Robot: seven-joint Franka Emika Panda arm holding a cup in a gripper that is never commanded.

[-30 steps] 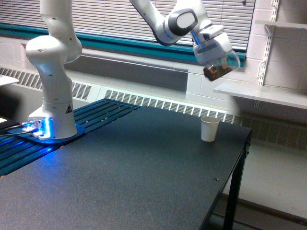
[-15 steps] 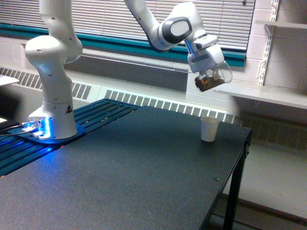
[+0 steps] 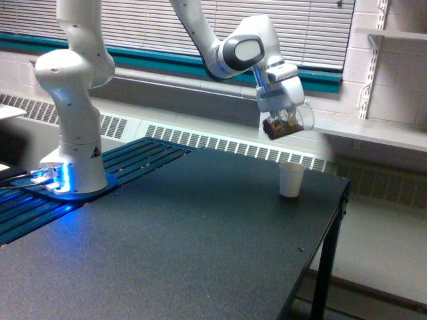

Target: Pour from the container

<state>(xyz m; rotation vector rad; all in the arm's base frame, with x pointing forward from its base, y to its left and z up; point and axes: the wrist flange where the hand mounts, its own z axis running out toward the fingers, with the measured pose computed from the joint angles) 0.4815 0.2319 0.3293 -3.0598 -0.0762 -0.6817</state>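
The claw (image 3: 283, 110) grips the clear container (image 3: 288, 121) of brown granules, tilted, high above the white paper cup (image 3: 291, 179) on the counter (image 3: 200, 240); pouring looks imminent, needing lower alignment and more tilt.

Claw (image 3: 285, 115) and tilted container (image 3: 288, 124) lower now, nearer above the paper cup (image 3: 291, 179).

Dark table (image 3: 200, 253), window blinds (image 3: 153, 27), white block wall (image 3: 393, 80), wall shelf (image 3: 373, 130).
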